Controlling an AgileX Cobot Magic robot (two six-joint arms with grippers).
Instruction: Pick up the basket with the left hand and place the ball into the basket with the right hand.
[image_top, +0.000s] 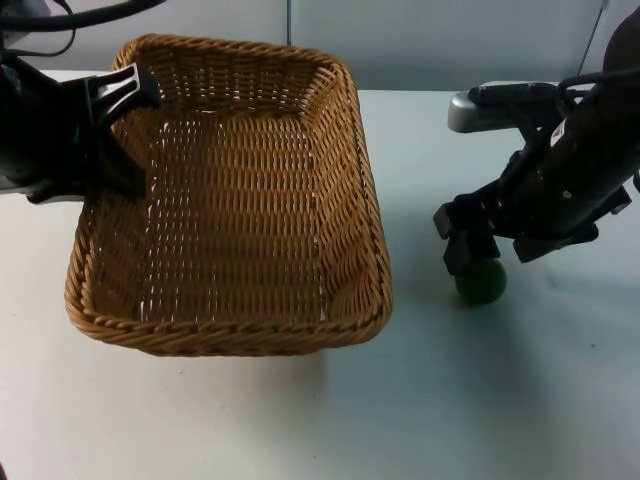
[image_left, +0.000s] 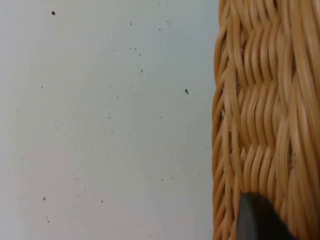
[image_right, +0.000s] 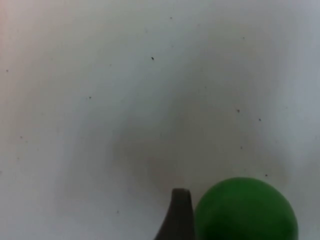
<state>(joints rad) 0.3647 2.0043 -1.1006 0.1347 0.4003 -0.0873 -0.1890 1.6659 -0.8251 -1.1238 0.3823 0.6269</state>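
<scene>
The woven wicker basket (image_top: 230, 330) hangs slightly above the white table at the left, throwing a shadow below its front rim. My left gripper (image_top: 124, 128) is shut on the basket's left rim, one finger outside and one inside; the rim's weave (image_left: 260, 110) runs beside the black fingertip (image_left: 257, 220). The green ball (image_top: 482, 282) is at the right, close to the table. My right gripper (image_top: 478, 262) stands directly over it, part open around it. In the right wrist view a fingertip (image_right: 179, 215) sits beside the ball (image_right: 245, 210). The basket has nothing in it.
White table top (image_top: 470, 400) spreads in front of and between basket and ball. The grey partition wall (image_top: 440, 40) closes the back. The basket's right rim (image_top: 375, 200) is about a hand's width left of the right gripper.
</scene>
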